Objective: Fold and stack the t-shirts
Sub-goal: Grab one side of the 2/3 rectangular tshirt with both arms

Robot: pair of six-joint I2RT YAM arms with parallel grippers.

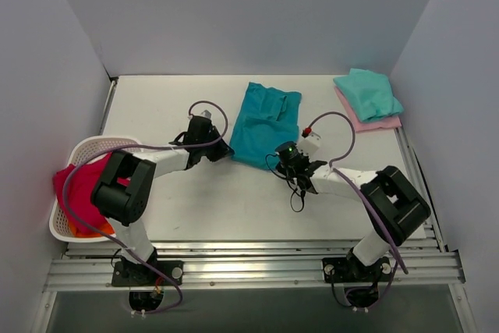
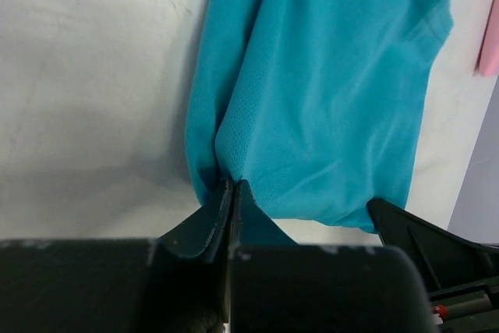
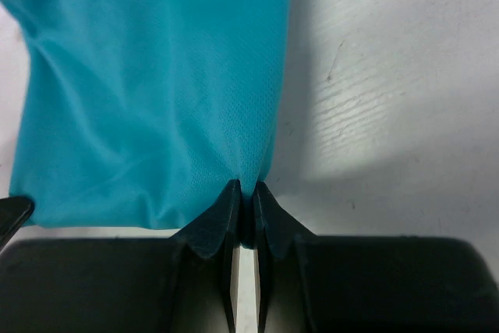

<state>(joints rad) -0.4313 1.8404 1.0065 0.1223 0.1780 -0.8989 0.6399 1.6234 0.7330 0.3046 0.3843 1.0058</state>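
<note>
The deep teal-blue t-shirt [image 1: 265, 121] lies partly folded in the middle of the table. My left gripper [image 1: 227, 150] is at its near left corner, and in the left wrist view it [image 2: 232, 186] is shut on a fold of the teal cloth [image 2: 312, 99]. At the near right corner my right gripper [image 1: 283, 158] pinches the hem, the fingers closed on teal fabric [image 3: 156, 91] in the right wrist view [image 3: 248, 189]. The mint-green t-shirt [image 1: 368, 93] lies folded on the pale pink one [image 1: 379, 122] at the far right corner.
A white lattice basket [image 1: 101, 143] stands at the left edge, holding red cloth [image 1: 78, 183] and something orange. Grey walls close in the table on three sides. A metal rail [image 1: 257, 259] runs along the near edge by the arm bases.
</note>
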